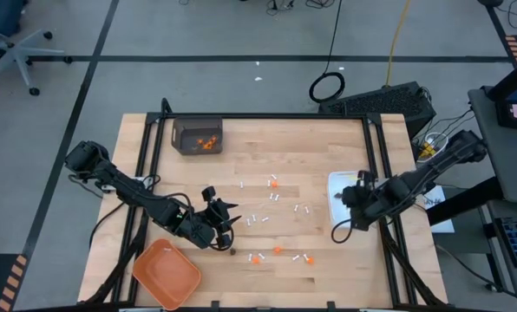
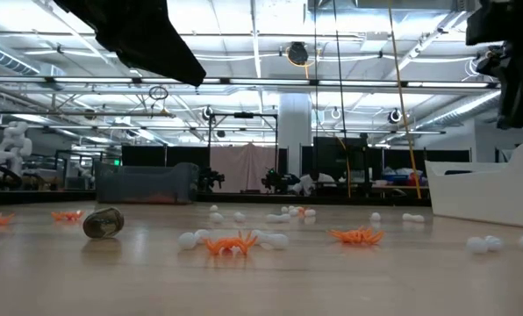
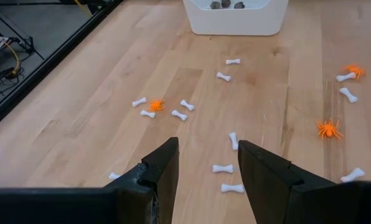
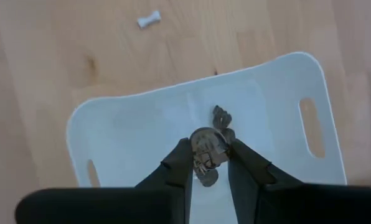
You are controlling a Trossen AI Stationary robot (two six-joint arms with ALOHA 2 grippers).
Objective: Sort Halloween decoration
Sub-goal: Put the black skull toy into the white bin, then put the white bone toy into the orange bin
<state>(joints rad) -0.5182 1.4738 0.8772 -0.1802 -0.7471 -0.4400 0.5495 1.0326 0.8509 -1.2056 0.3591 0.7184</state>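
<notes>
Small white bone sticks and orange spider bits lie scattered on the wooden table. One dark bit lies near the front, also seen in the low view. My left gripper hovers open above the table's front left part, with nothing between its fingers. My right gripper stands over the white dish at the right, shut on a dark grey bit. Another dark bit lies in the dish. My right gripper pinches the dark grey bit by its two sides between its two fingers. The fingers come steeply from above, pointing down at the dish. The bit sits at the fingers' free ends, over the dish's middle.
An orange tray lies at the front left corner. A dark bin with orange bits stands at the far left. The table's middle is strewn with bones and spiders. Black frame rails run along the table's sides.
</notes>
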